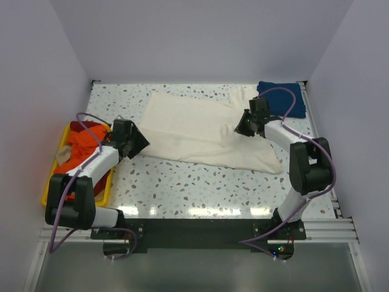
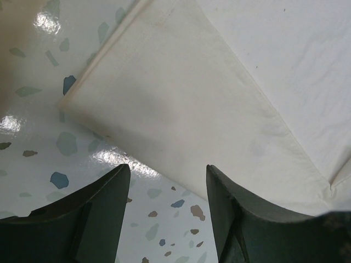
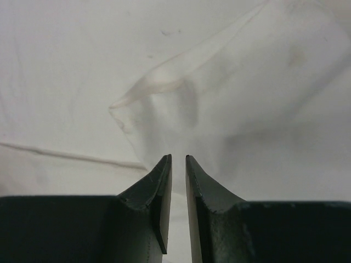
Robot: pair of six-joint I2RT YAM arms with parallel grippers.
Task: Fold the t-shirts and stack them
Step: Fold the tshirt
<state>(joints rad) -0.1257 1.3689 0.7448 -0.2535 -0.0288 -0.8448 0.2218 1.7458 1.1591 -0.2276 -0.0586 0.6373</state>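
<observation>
Top external | speckled table (image 1: 200, 188), white walls (image 1: 200, 42) | left claw (image 1: 142, 143) apart | right claw (image 1: 240, 129) nearly together

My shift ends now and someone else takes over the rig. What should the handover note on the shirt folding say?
Left gripper: open, holding nothing, low over the table at the left edge of the cream t-shirt.
Right gripper: nearly shut over the cream t-shirt's right part; unclear whether it pinches cloth.
Dark blue t-shirt: far right corner, looks folded.
Orange t-shirt and red t-shirt: heaped in the yellow tray on the left.
Done: the blue one, apparently.
Left: fold the cream, orange and red ones, then stack all.
</observation>
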